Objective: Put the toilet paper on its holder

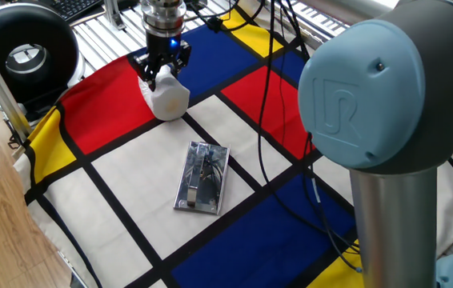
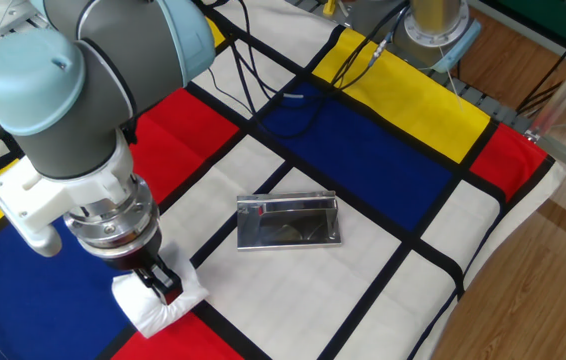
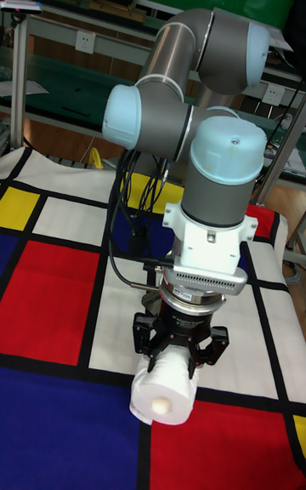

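Tall fixed view gave you the clearest look at the claw (image 3: pixel 177 354): it pointed straight down, and its three black fingers (image 3: pixel 150 345) were closed on the upper end of the toilet paper (image 3: pixel 165 392), on both sides of the roll. You could see the roll hanging directly under the claw, tilted so that its round end face with the small core hole turned toward that camera, and its lower edge sat at or just above the tabletop (image 3: pixel 51 286); contact could not be told from that angle. From the other fixed view you saw the same grip, the claw (image 2: pixel 156 282) pressed into the white roll (image 2: pixel 157 303), which looked squashed and lay over a black line where a blue and a red panel of the checked cloth (image 2: pixel 363 130) met a white one. The holder (image 2: pixel 289 221) lay flat on a white panel, well apart from the claw and off to its side, its chrome plate mirror-bright and its bar arm along one long edge. One fixed view showed you the claw (image 1: pixel 161 70) at the far end of the tabletop with the roll (image 1: pixel 166 96) beneath it, and the holder (image 1: pixel 202 177) nearer that camera, clear of both. Black cables (image 1: pixel 268 88) ran across the cloth away from the claw.
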You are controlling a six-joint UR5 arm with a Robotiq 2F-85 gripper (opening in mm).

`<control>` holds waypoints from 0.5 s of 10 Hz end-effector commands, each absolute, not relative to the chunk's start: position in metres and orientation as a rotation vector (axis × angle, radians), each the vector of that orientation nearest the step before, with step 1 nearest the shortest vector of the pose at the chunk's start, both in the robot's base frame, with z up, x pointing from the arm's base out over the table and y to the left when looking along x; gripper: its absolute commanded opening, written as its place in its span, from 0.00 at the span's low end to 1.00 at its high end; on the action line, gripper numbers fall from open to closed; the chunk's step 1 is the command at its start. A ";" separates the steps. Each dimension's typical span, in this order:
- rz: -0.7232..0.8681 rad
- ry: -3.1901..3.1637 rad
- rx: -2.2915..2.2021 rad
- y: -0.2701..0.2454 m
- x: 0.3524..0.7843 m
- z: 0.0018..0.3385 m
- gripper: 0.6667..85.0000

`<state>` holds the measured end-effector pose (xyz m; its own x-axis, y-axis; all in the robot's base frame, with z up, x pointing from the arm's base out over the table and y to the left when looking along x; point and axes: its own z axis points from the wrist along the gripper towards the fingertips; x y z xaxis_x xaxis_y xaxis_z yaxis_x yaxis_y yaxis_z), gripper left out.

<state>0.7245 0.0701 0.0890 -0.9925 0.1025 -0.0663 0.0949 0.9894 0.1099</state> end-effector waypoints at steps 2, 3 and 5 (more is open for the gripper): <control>0.191 3.045 0.151 0.073 0.729 0.091 0.01; 0.214 3.045 0.145 0.077 0.729 0.092 0.01; 0.218 3.044 0.148 0.078 0.729 0.092 0.01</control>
